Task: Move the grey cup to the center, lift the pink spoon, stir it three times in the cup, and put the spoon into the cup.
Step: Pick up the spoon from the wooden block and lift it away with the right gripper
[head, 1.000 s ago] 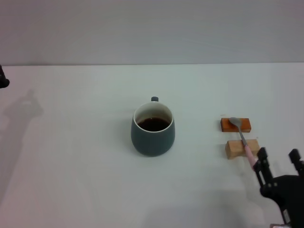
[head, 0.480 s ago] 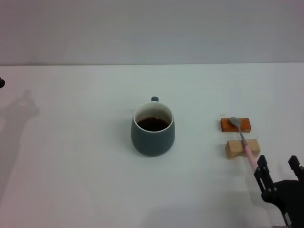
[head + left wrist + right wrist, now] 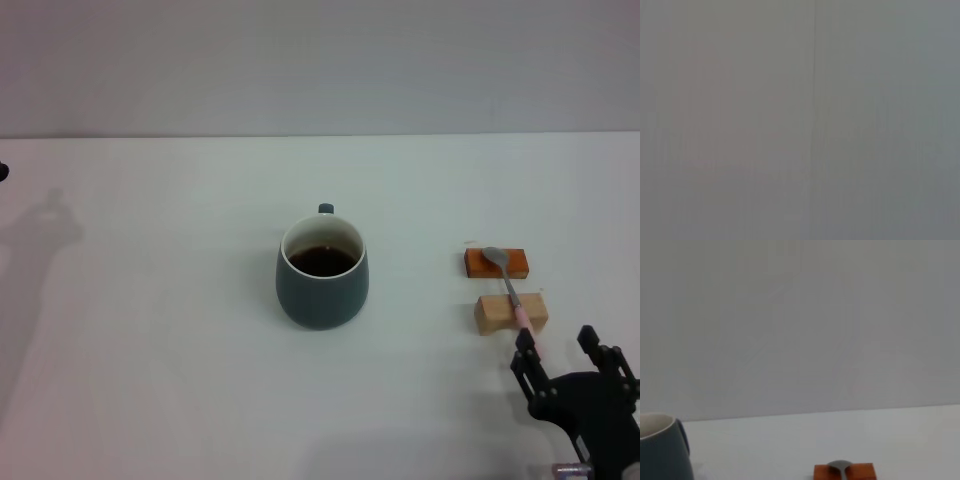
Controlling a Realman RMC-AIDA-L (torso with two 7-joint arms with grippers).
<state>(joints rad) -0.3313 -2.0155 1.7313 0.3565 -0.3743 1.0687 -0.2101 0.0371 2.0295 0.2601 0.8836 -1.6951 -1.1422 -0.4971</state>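
The grey cup (image 3: 322, 270) stands upright in the middle of the white table (image 3: 160, 350) with dark liquid inside; its side also shows in the right wrist view (image 3: 662, 447). The pink spoon (image 3: 509, 292) lies across two wooden blocks to the cup's right, its metal bowl on the orange block (image 3: 496, 262) and its pink handle over the tan block (image 3: 511, 313). My right gripper (image 3: 556, 350) is open, low at the front right, its fingers either side of the handle's near tip without holding it. My left gripper is out of view beyond the left edge.
The orange block and the spoon bowl (image 3: 841, 466) show in the right wrist view against a plain grey wall. The left wrist view shows only grey. An arm's shadow (image 3: 45, 235) lies on the table's far left.
My right gripper has come down toward the table and shifted slightly left, now sitting lower at the spoon handle's tip. The left arm's dark end has nearly left the frame.
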